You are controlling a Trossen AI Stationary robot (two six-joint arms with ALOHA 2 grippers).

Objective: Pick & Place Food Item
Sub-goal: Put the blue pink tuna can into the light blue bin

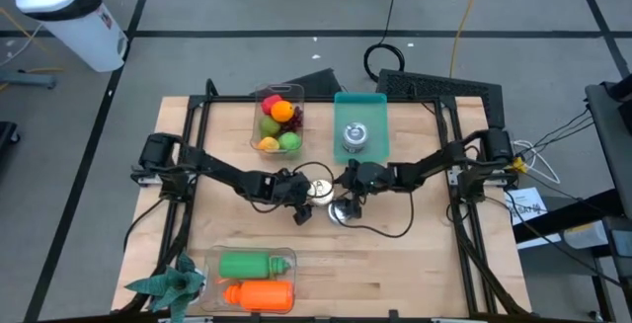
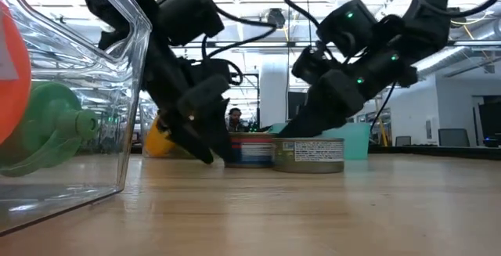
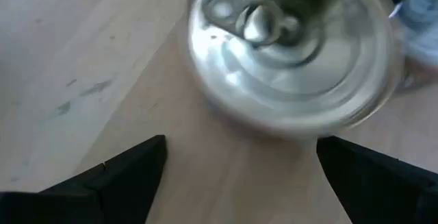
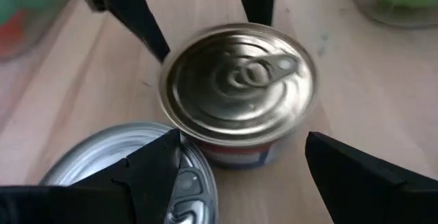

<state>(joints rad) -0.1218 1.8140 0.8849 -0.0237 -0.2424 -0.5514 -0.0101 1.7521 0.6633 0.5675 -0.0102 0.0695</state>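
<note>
While both jaws gape, can point(image 3: 291, 53) lies just beyond them

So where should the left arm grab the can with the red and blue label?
Take the can by its round side wall, coming down from above with the left gripper's open jaws straddling it. It stands upright, short and wide, lid up. The other can touches one side, so keep the jaws off that side.

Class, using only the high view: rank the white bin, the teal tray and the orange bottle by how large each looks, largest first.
1. White bin, though it is cut off by the picture's edge.
2. Teal tray, close to the bin, so that order is unsure.
3. Orange bottle, clearly smallest.
</note>
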